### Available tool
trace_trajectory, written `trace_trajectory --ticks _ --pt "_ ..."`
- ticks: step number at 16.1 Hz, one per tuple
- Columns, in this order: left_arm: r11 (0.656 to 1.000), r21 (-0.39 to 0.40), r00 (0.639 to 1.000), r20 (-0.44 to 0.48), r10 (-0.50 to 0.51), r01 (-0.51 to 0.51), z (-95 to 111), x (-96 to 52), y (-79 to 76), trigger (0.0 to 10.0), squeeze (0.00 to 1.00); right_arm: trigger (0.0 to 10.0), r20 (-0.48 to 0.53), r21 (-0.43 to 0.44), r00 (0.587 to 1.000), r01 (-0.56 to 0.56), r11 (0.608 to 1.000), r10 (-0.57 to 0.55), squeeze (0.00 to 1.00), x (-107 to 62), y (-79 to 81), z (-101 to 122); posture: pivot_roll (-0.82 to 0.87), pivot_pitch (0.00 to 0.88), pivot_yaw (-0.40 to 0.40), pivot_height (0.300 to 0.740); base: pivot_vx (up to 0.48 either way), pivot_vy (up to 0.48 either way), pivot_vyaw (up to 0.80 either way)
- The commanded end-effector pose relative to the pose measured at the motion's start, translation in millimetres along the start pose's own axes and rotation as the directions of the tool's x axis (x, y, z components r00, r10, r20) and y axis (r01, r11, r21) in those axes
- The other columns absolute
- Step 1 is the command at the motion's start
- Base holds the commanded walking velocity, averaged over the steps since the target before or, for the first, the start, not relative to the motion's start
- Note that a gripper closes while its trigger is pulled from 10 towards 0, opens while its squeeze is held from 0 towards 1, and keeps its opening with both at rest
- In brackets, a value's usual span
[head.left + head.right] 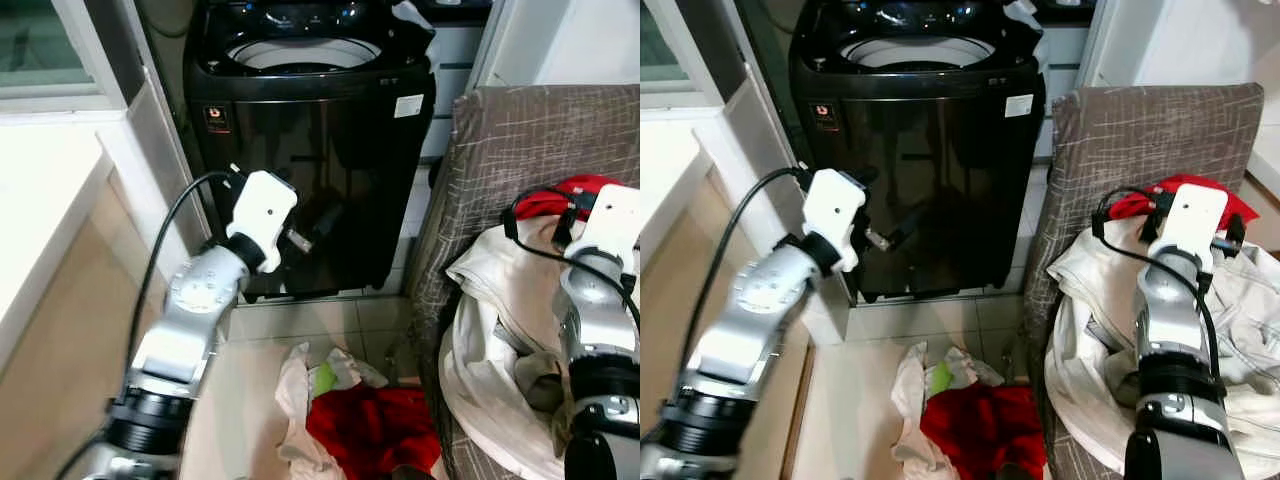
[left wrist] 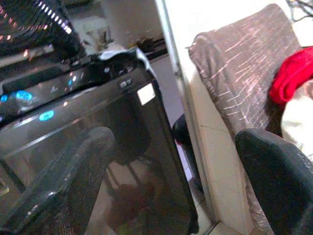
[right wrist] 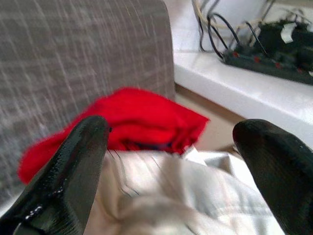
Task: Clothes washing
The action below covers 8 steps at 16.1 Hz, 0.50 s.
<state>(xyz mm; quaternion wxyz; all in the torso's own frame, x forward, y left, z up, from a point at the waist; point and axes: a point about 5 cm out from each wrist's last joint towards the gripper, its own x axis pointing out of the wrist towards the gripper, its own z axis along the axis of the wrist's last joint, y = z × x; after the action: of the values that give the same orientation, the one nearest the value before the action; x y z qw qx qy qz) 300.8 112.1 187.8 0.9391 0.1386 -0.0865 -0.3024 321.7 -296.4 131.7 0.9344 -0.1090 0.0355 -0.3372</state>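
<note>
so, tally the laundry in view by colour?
Red: 2, a crumpled red garment on the floor and a red cloth on the grey woven chair.
White or cream: 2, a white rag on the floor and a cream garment heap on the chair.
Total: 4

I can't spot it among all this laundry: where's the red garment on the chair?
The red garment lies at the top of the white clothes piled on the grey chair, on the robot's right, just ahead of the right gripper.
</note>
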Motion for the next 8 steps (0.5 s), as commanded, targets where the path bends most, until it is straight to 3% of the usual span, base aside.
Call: trace_trajectory --ticks 1,5,8 --pt "1.000 0.020 1.000 0.019 -0.021 0.020 6.0 -0.3 4.6 10.0 0.00 10.0 -0.068 0.003 0.998 0.008 1.000 -0.008 1.00 -4.8 -0.2 -14.5 -0.06 0.000 0.039 0.740 0.000 0.000 -0.69" --pt "0.993 0.023 0.993 0.022 -0.117 0.117 6.5 2.5 -1.3 10.0 0.00 10.0 -0.021 -0.004 0.997 -0.071 0.997 0.071 1.00 -18.8 18.0 -15.0 -0.07 0.000 0.050 0.740 0.000 0.000 -0.51" --pt "0.978 0.021 0.978 0.008 -0.207 0.207 5.0 0.0 -5.3 10.0 0.00 10.0 -0.021 0.008 0.995 -0.096 0.995 0.097 1.00 -23.0 22.9 -15.4 -0.08 0.000 0.053 0.740 0.000 0.000 -0.53"
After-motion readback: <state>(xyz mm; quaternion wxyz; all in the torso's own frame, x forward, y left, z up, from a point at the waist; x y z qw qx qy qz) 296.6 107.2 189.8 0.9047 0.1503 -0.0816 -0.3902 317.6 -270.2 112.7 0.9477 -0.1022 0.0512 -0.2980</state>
